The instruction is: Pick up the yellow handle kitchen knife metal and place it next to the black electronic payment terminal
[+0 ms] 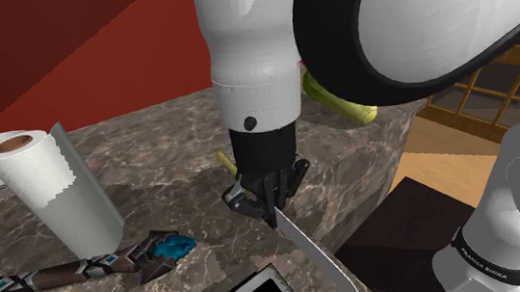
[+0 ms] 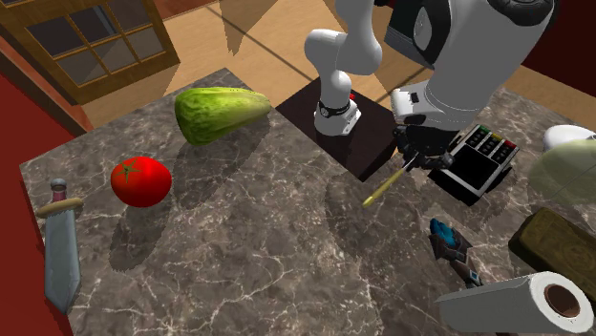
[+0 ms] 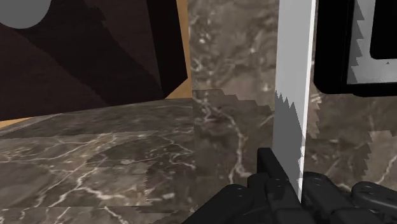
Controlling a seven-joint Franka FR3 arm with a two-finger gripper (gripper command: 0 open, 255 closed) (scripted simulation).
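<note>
Going by the grip and the spot, well into the carry and close to the set-down. Pinched in the claw, near where blade meets handle: the knife, held over the marble table just beside the black payment terminal. Cannot tell for sure whether hanging clear of the table or touching it; looks slightly lifted in the second exterior view.

Points, in the shoulder view, blade toward the lower right past the terminal's corner, thin yellow handle toward the upper left behind the claw. In the second exterior view, shows the handle sticking out to the lower left, away from the terminal. Lies with its long axis roughly level with the table and crossways to the claw. Appears in the wrist view as a grey blade running alongside the terminal's side.

Next, probably: lower straight down onto bare marble beside the terminal, keep the tip off the casing, then spread the claw and lift away.
</note>
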